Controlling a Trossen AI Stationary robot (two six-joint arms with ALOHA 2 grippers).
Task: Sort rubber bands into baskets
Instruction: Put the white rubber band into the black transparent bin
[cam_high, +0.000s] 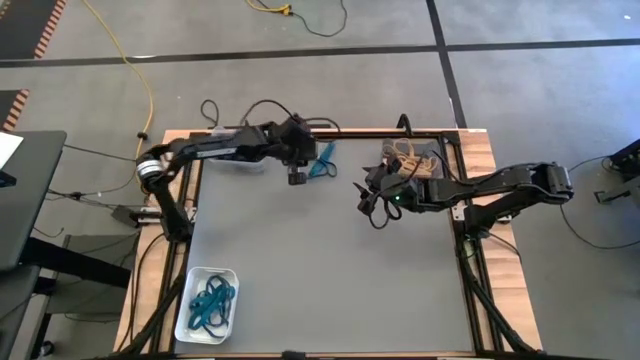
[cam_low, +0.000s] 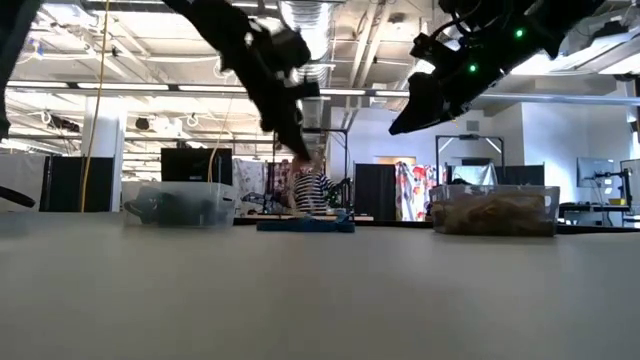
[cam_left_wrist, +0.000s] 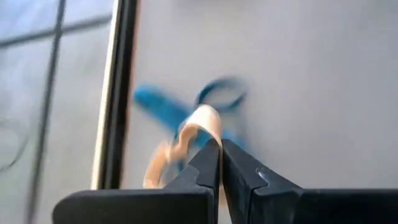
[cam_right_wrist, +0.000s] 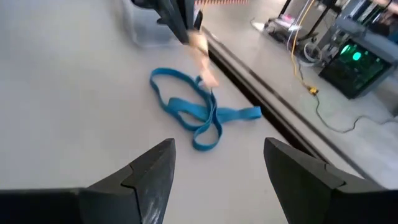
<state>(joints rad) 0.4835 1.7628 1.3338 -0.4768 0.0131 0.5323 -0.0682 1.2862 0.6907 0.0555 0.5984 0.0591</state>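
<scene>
High view shows the left hand (cam_high: 297, 178) at upper centre, clamped on a tan rubber band (cam_left_wrist: 198, 127) lifted just off the teal bands (cam_high: 323, 160) lying on the counter (cam_high: 330, 270). The basket of tan bands (cam_high: 412, 160) sits to its right, nearer the right hand (cam_high: 371, 201), which hangs wide and empty between them.
</scene>
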